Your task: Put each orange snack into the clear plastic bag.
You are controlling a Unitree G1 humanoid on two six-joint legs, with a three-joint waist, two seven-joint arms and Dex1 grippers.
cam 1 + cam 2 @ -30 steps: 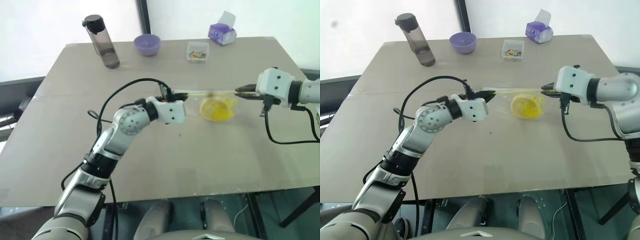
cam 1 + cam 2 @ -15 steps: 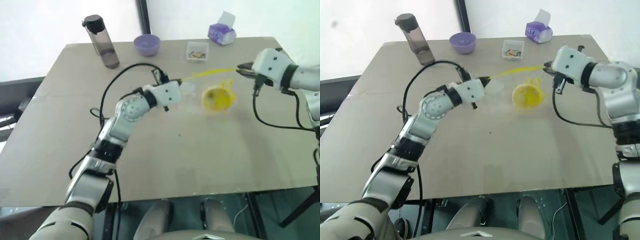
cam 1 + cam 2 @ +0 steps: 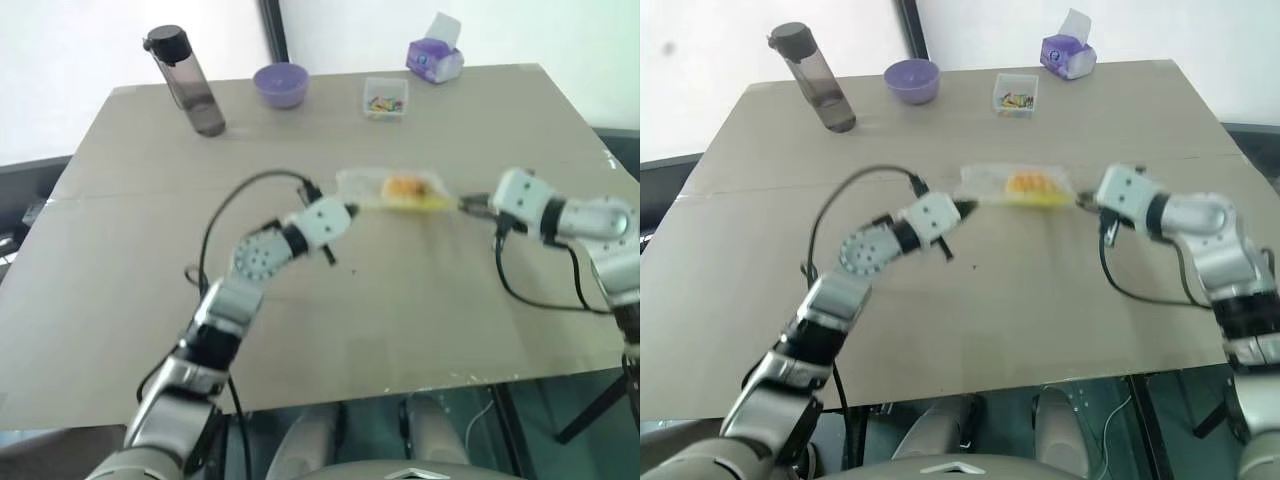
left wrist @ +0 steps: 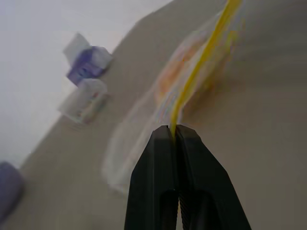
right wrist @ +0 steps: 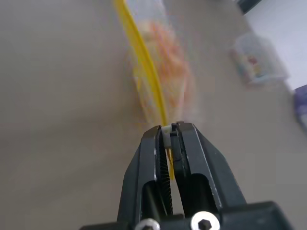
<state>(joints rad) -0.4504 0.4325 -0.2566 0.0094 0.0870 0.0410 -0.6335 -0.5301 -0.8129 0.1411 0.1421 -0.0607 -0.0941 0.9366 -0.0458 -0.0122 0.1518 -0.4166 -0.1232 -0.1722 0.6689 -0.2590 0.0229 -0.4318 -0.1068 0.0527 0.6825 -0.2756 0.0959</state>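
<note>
The clear plastic bag (image 3: pixel 392 190) is held just above the middle of the table with the orange snack (image 3: pixel 405 187) inside it. Its yellow seal strip (image 4: pixel 201 62) runs stretched between my two grippers. My left gripper (image 3: pixel 352 209) is shut on the strip's left end. At the strip's right end my right gripper (image 3: pixel 468 206) is shut on it too. In the right wrist view the strip (image 5: pixel 144 72) leads from my black fingers (image 5: pixel 189 143) to the bag, and the snack (image 5: pixel 169 72) shows through the plastic.
Along the table's far edge stand a dark water bottle (image 3: pixel 185 82), a purple bowl (image 3: pixel 279 84), a small clear box of coloured bits (image 3: pixel 385 100) and a purple tissue pack (image 3: pixel 434 60). The left arm's black cable (image 3: pixel 235 205) loops over the table.
Both grippers have come down with the bag, which hung in the air between them and now is swung out away from me just above the table. The head camera has shifted.
</note>
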